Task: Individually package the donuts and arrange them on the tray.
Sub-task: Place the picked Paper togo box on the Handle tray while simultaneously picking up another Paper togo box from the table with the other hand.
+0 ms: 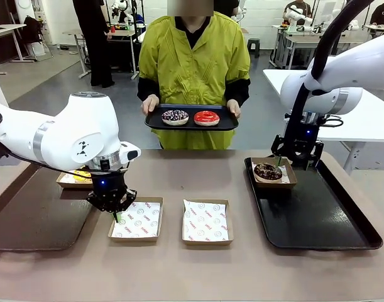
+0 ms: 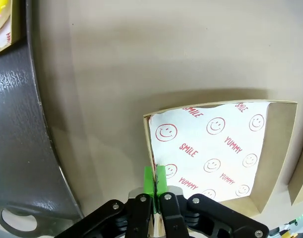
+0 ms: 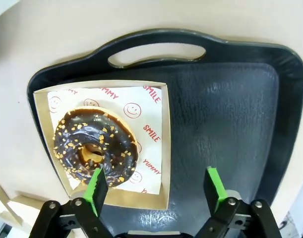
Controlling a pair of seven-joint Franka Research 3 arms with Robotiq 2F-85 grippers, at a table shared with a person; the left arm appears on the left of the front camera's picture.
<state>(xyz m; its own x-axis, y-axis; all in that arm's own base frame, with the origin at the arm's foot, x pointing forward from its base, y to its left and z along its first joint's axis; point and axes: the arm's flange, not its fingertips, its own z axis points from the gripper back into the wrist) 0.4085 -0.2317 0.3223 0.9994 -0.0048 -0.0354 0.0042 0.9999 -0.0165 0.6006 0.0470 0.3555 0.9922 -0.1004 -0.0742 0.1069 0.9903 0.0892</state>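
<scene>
A dark chocolate donut (image 1: 268, 170) (image 3: 95, 146) with light sprinkles lies in a paper-lined box (image 3: 151, 148) at the far-left corner of the black tray (image 1: 317, 214) (image 3: 230, 124) on my right. My right gripper (image 1: 298, 158) (image 3: 154, 186) hangs open just above it; one finger is over the donut's rim, the other over bare tray. My left gripper (image 1: 115, 214) (image 2: 154, 179) is shut on the side wall of an empty paper-lined box (image 1: 136, 220) (image 2: 211, 153). The person holds a small tray (image 1: 155, 123) with a purple-white sprinkled donut (image 1: 175, 117) and a red donut (image 1: 206, 117). A yellow donut (image 1: 82, 176) sits boxed behind my left arm.
A second empty lined box (image 1: 206, 221) lies at the table's middle, close to the held one. A dark tray (image 1: 34, 217) (image 2: 22, 124) lies at the table's left end. The person stands at the far edge, hands on the small tray.
</scene>
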